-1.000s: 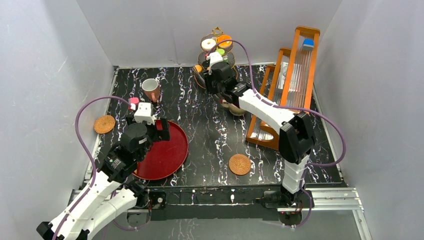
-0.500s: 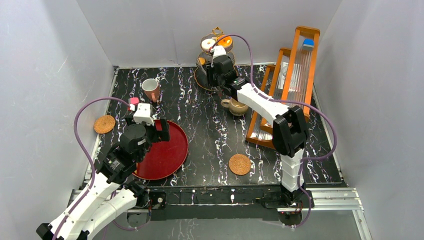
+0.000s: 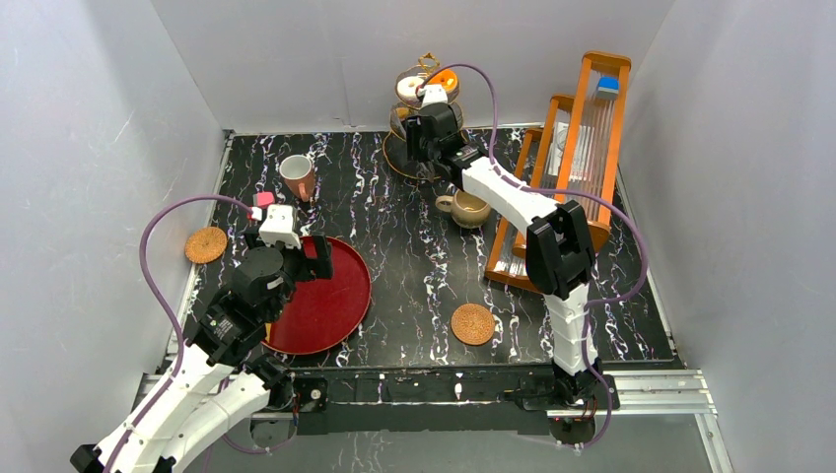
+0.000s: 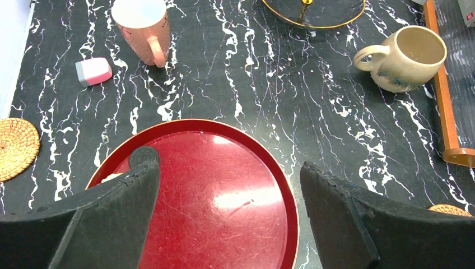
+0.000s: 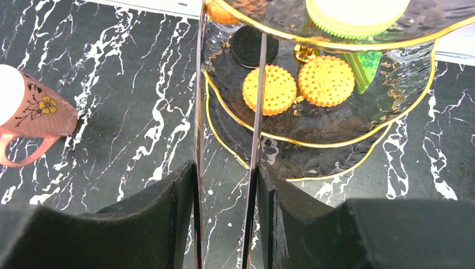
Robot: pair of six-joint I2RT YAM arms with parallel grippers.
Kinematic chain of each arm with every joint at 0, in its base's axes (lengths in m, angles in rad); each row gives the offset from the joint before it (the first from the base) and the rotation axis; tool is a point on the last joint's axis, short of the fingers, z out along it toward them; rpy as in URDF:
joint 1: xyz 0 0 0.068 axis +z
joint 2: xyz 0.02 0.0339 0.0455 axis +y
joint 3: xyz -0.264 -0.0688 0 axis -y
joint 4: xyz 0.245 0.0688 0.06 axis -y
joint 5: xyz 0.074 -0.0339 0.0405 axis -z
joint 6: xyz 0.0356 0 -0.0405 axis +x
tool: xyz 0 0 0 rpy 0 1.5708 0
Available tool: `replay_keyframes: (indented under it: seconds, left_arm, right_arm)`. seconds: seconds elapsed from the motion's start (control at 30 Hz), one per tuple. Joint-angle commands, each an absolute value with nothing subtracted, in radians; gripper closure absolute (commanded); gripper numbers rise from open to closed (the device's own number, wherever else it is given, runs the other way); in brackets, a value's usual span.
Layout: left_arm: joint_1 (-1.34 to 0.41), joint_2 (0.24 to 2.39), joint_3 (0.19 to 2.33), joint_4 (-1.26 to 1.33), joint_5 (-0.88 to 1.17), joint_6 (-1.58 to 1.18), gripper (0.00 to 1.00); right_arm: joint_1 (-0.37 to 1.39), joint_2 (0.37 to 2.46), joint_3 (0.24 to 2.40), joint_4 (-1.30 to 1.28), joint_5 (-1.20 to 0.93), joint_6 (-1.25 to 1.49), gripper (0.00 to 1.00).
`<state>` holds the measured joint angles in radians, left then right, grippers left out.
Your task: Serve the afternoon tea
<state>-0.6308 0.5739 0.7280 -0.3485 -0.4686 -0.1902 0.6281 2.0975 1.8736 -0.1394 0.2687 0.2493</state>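
Black marbled table (image 3: 414, 256) (white walls (image 3: 296, 59))

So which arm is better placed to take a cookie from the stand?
Right: the right fingers hold tongs aimed at the cookies on the stand; the left fingers hover open over the red tray.

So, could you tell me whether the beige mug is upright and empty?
Upright and empty: the beige mug stands on its base, mouth up, its inside bare.

Lab rig: white enclosure walls (image 3: 118, 118), marble-print tabletop (image 3: 414, 266).
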Motion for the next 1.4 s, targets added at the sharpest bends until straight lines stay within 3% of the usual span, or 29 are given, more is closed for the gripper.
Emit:
replay_keyframes:
  seconds: [0.0, 0.33, 0.67, 1.37]
  left_arm:
    - [-0.634, 0.561, 0.722, -0.341, -0.48, -0.182, 0.07]
    - [-0.635, 0.569, 0.724, -0.342, -0.484, -0.181, 0.07]
    - [-0.635, 0.562, 0.723, -0.341, -0.49, -0.181, 0.07]
    - [-0.635, 0.518, 0.716, -0.345, -0.58, -0.189, 0.07]
  right_arm:
    - [0.621, 2.091, 1.943, -0.071, 0.295, 0.254, 0.49]
    - [0.621, 2.05, 1.901, -0.079, 0.268, 0.237, 0.46]
    - [0.621, 1.988, 1.856, -0.104, 0.224, 0.212, 0.49]
    - [0.738, 1.683, 1.491, -0.124, -0.127, 0.136, 0.52]
